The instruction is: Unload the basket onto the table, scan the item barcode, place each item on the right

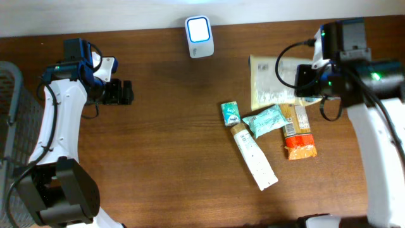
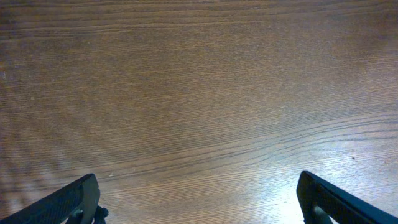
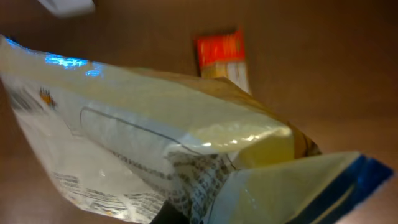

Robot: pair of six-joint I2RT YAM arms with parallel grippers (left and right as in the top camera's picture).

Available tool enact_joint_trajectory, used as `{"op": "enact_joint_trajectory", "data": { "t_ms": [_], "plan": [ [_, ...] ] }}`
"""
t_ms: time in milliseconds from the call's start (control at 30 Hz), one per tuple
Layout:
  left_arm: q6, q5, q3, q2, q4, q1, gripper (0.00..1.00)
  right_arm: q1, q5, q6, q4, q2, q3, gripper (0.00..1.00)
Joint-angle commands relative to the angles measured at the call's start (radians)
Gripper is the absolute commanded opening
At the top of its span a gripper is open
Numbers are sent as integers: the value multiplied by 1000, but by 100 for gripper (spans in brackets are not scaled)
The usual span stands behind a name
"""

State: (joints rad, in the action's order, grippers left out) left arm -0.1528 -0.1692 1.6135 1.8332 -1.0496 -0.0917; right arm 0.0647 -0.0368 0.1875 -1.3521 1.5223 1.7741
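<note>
A large pale yellow bag is held up above the right of the wooden table, and my right gripper is shut on its right edge. In the right wrist view the bag fills most of the frame, its printed seam bunched at my right gripper, whose fingers are mostly hidden. The white scanner with a lit blue face stands at the back centre, and its edge also shows in the right wrist view. My left gripper hovers open at the left, and its view shows only bare wood between its fingers.
In front of the bag lie a small green box, a teal packet, a long white pack and an orange-red packet, the last also seen by the right wrist. A grey wire basket sits at the left edge.
</note>
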Motion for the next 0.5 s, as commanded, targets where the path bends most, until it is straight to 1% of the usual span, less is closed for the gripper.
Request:
{"op": "enact_joint_trajectory", "data": {
  "t_ms": [0, 67, 100, 133, 167, 200, 233, 267, 300, 333, 367, 400, 433, 467],
  "plan": [
    [9, -7, 5, 1, 2, 2, 99, -90, 200, -42, 92, 79, -178, 4],
    [9, -7, 5, 1, 2, 2, 99, -162, 301, -61, 201, 137, -327, 4],
    [9, -7, 5, 1, 2, 2, 99, -183, 316, -67, 214, 154, -359, 4],
    [9, -7, 5, 1, 2, 2, 99, -211, 349, -105, 207, 186, -391, 25],
    [9, -7, 5, 1, 2, 2, 99, -217, 351, -107, 188, 196, -391, 45],
    [9, -7, 5, 1, 2, 2, 99, -217, 350, -111, 180, 190, -384, 52],
    [9, -7, 5, 1, 2, 2, 99, -217, 348, -121, 143, 171, -341, 55],
    [9, -7, 5, 1, 2, 2, 99, -216, 342, -129, 103, 154, -286, 65],
    [9, -7, 5, 1, 2, 2, 99, -216, 340, -129, 36, 134, -196, 69],
    [9, -7, 5, 1, 2, 2, 99, -211, 343, -127, -75, 113, -58, 75],
    [9, -7, 5, 1, 2, 2, 99, -194, 372, -120, -168, 90, 75, 99],
    [9, -7, 5, 1, 2, 2, 99, -181, 410, -120, -195, 74, 169, 99],
    [9, -7, 5, 1, 2, 2, 99, -175, 483, -120, -200, 53, 311, 99],
    [9, -7, 5, 1, 2, 2, 99, -175, 490, -120, -202, 49, 354, 99]
  ]
}}
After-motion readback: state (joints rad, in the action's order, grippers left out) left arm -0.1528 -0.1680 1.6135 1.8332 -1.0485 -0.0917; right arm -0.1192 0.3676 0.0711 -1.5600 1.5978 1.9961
